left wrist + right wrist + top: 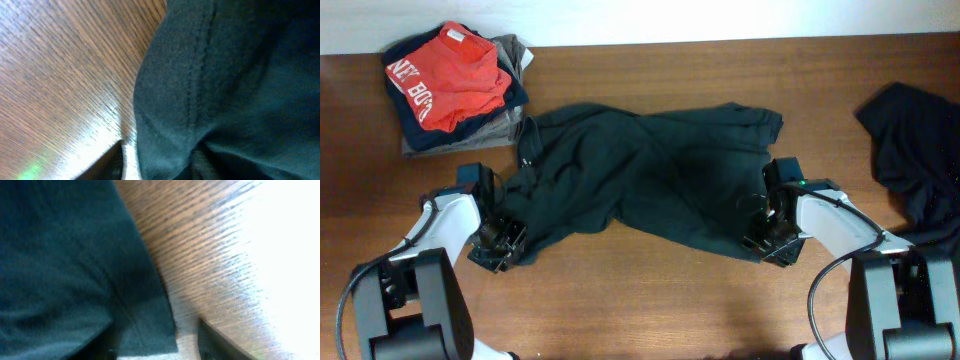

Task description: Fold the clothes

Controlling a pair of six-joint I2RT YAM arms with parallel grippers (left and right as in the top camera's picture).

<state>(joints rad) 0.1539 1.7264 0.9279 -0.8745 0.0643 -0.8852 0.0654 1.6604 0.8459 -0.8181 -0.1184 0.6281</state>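
Dark greenish-black crumpled fabric garment [650, 180] lying spread across the middle of the brown wooden table [650, 310], left gripper [502, 243] pressing at its hem towards the table's near-left corner, grip buried in cloth, cannot tell, right gripper [767, 240] straddling the near-right hem, jaws standing apart, not yet clenched

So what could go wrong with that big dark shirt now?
The dark shirt lies bunched and twisted in the middle, so lifting its near edge might fold the wrinkles in.
The right gripper sits only at the hem, so the cloth may slip out.
The shirt's left side lies close to the folded stack; a pull might nudge it.
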